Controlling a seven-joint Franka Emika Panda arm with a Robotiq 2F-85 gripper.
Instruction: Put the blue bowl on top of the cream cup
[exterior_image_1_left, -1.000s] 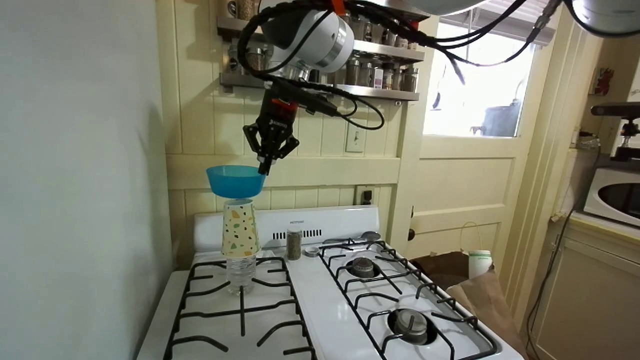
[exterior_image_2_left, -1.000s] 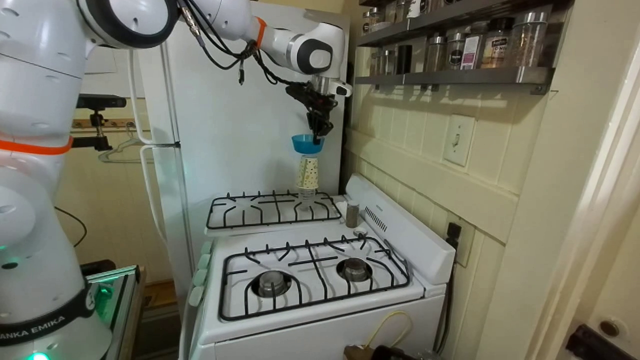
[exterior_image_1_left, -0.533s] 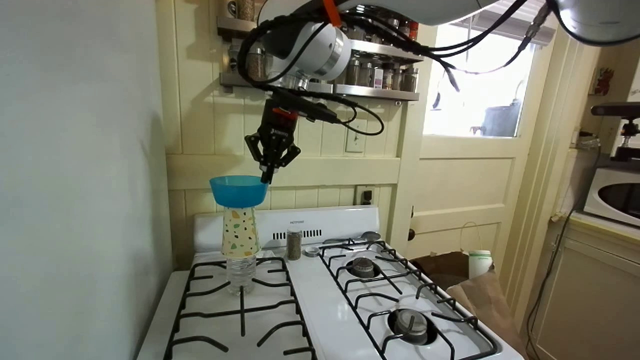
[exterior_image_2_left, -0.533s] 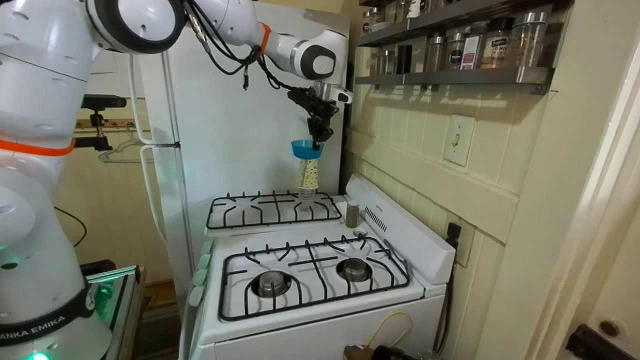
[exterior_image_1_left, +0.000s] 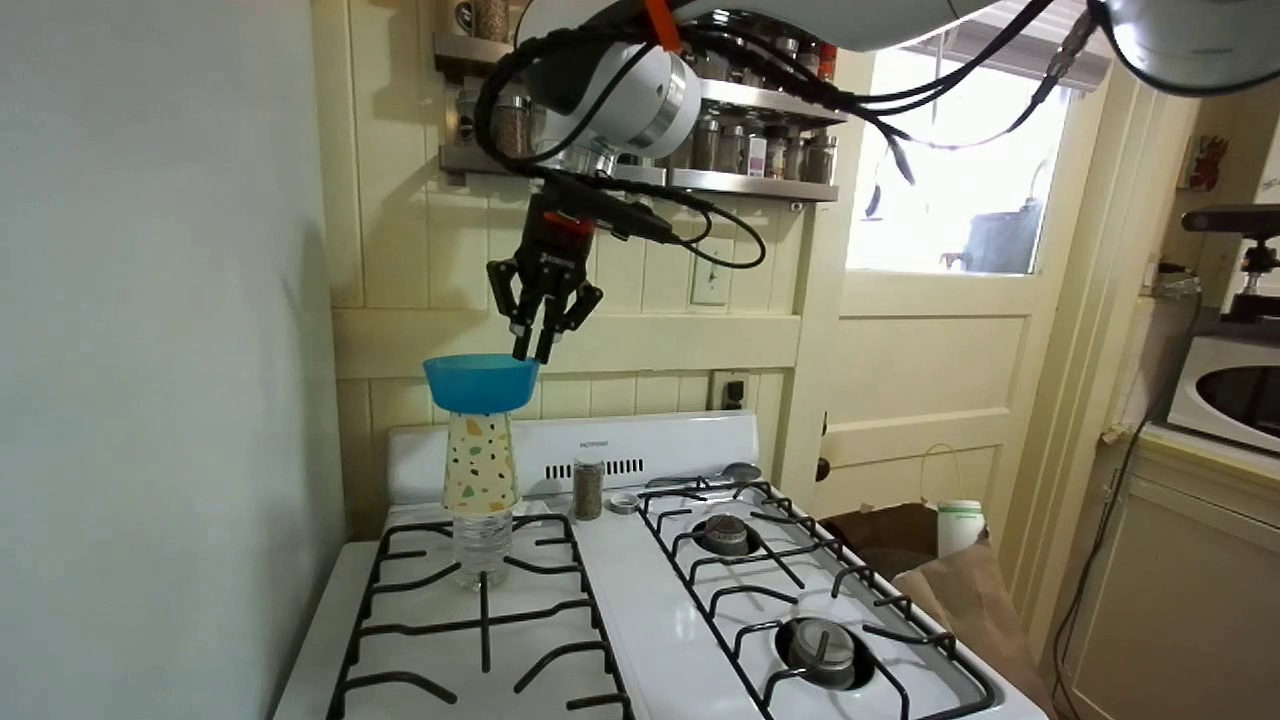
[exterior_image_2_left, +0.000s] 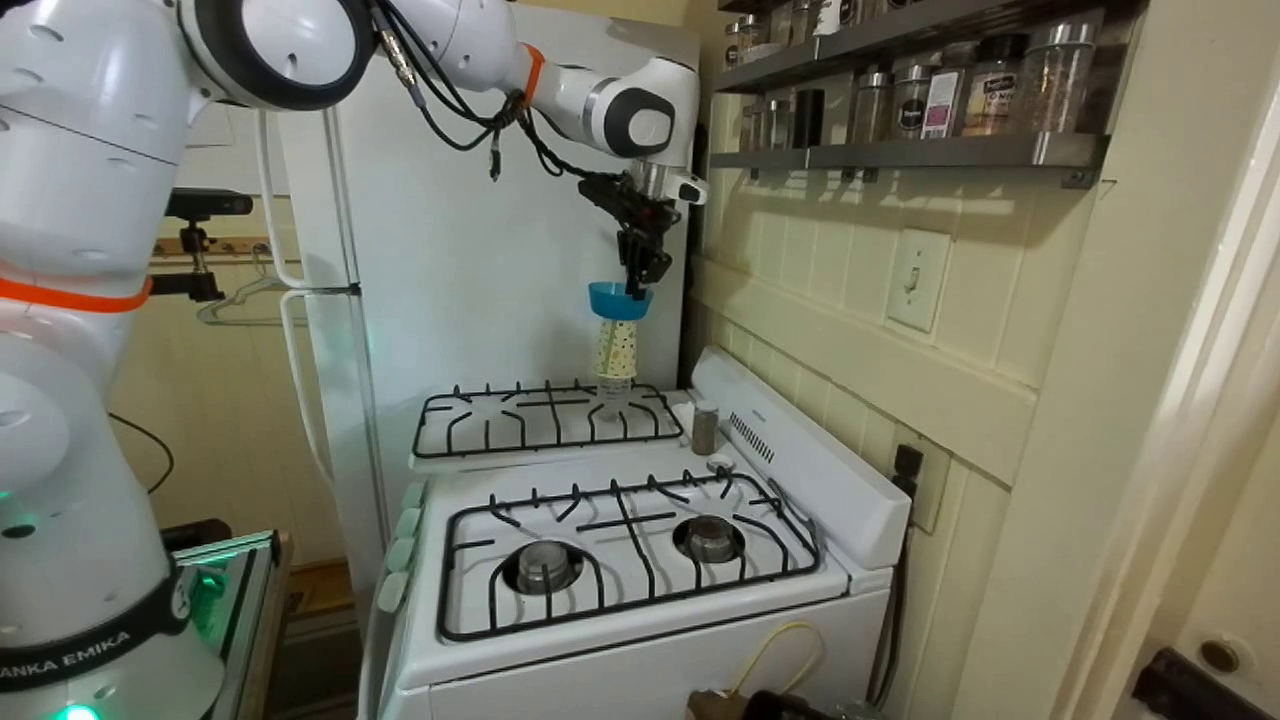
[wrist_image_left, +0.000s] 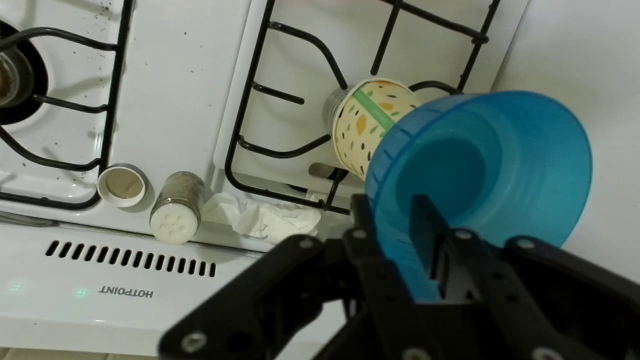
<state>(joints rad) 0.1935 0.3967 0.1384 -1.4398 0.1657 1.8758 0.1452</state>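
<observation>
Now bowl (exterior_image_1_left: 481, 386): atop cup (exterior_image_1_left: 480, 465), lower than a second ago.
gripper (exterior_image_1_left: 531, 357): jaws newly parted, higher than cup.
cup: upside down; placement likely done.

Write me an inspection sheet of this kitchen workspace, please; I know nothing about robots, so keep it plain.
Surface: white stove top with black grates.
Blue bowl: upright, appears to rest on the cream cup.
Cream cup: narrow end up, on or over a clear container.
Clutter: shaker, small round lid, crumpled white paper, spoon.
End effector: at the tip of the arm, open; straddles the bowl's rim in the wrist view; contact unclear.
Cables: black, looped along the arm.
Surroundings: spice shelves on the wall; fridge beside the stove.
</observation>
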